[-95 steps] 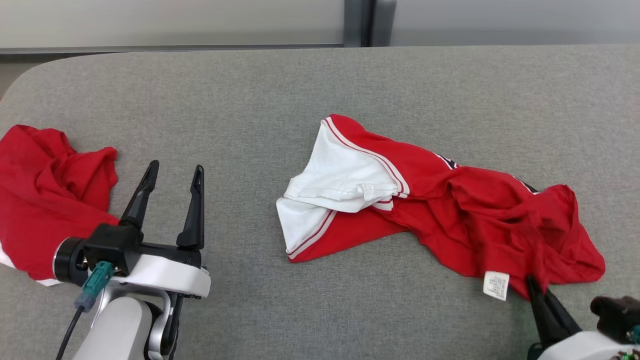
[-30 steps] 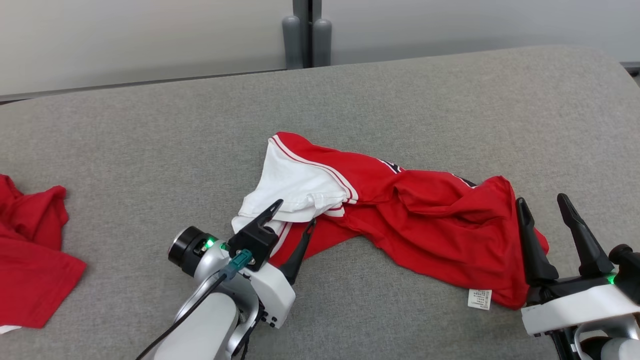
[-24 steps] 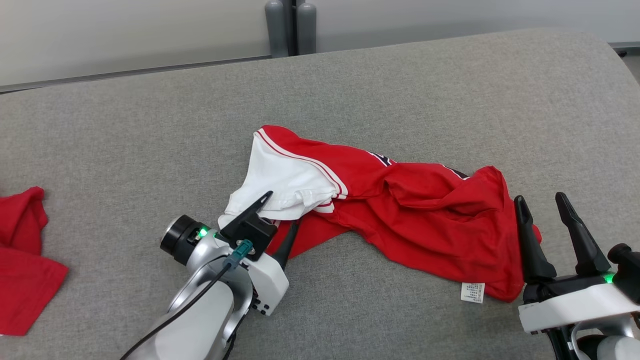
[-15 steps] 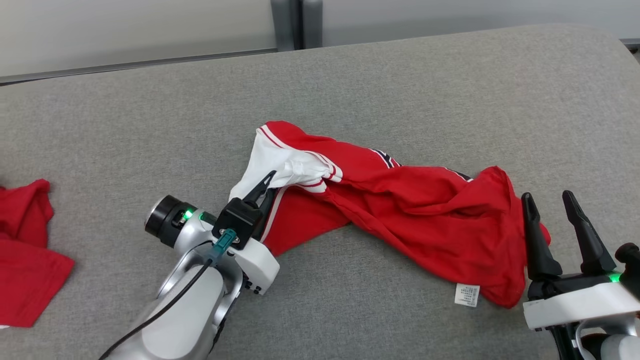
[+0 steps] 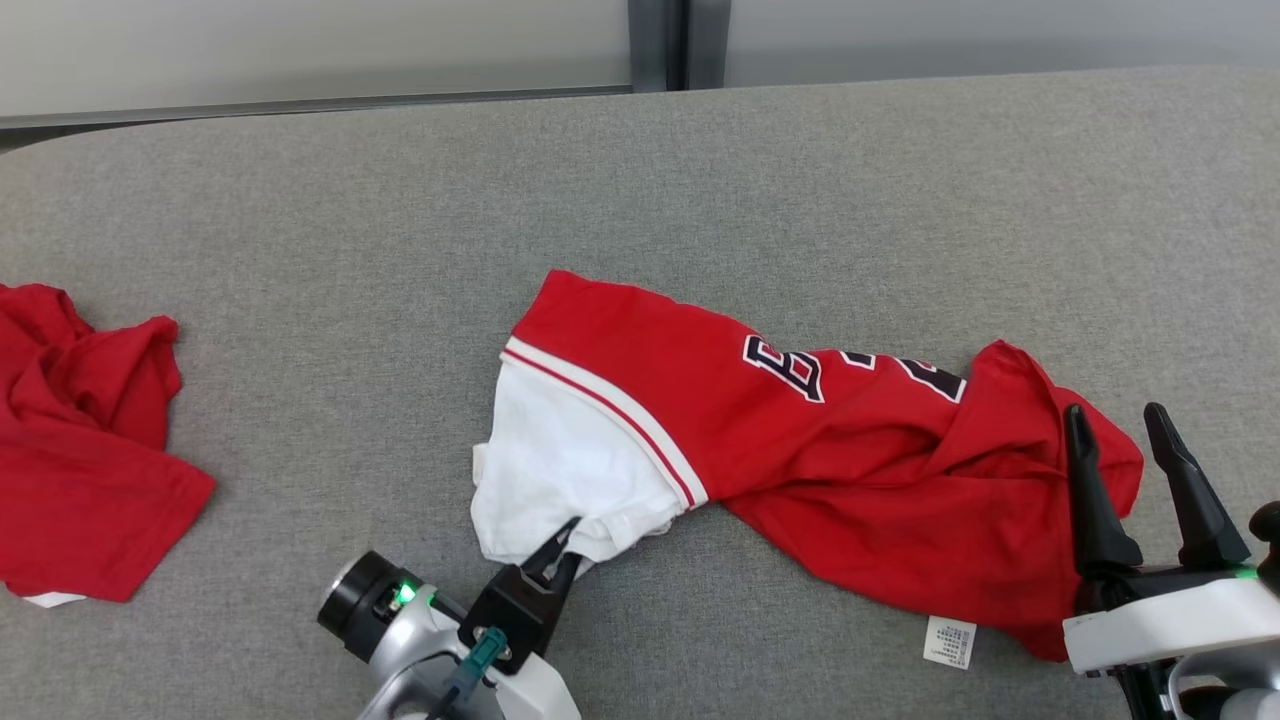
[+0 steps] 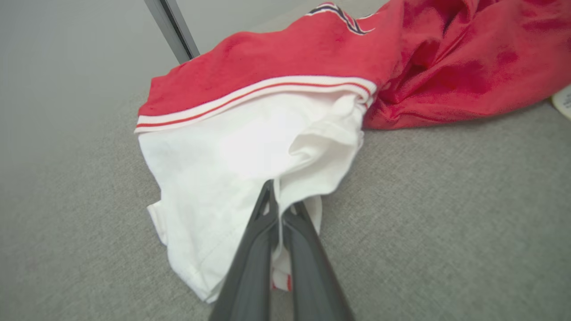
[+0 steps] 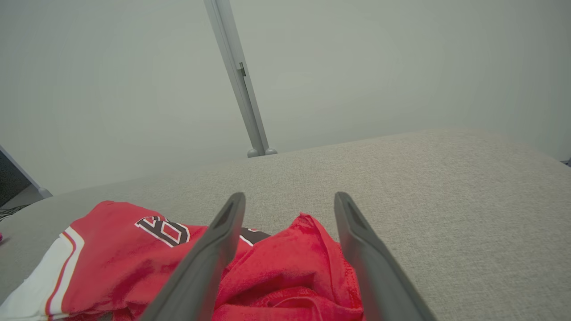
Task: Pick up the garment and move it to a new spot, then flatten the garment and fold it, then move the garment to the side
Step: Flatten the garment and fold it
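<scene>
Grey table [image 5: 300, 190], garment [image 5: 820, 450], white end pinched by left hand [image 5: 568, 530]

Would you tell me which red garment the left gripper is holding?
The lettered jersey with the white sleeve, pinched by the left gripper; the plain red garment lies apart at far left.

Table [image 5: 400, 200]: under everything; post [image 5: 678, 45] behind its far edge.
Garment [image 5: 800, 440]: across the table's middle and right, sleeve [image 5: 560, 480] at its left end.
Left gripper [image 5: 565, 545]: before the sleeve, pinching its near edge.
Right gripper [image 5: 1115, 410]: at the garment's right end, fingers spread, perhaps above the cloth.
Label [image 5: 948, 642]: on the garment's near hem, toward the right.
Other cloth [image 5: 80, 440]: far left, well apart.
</scene>
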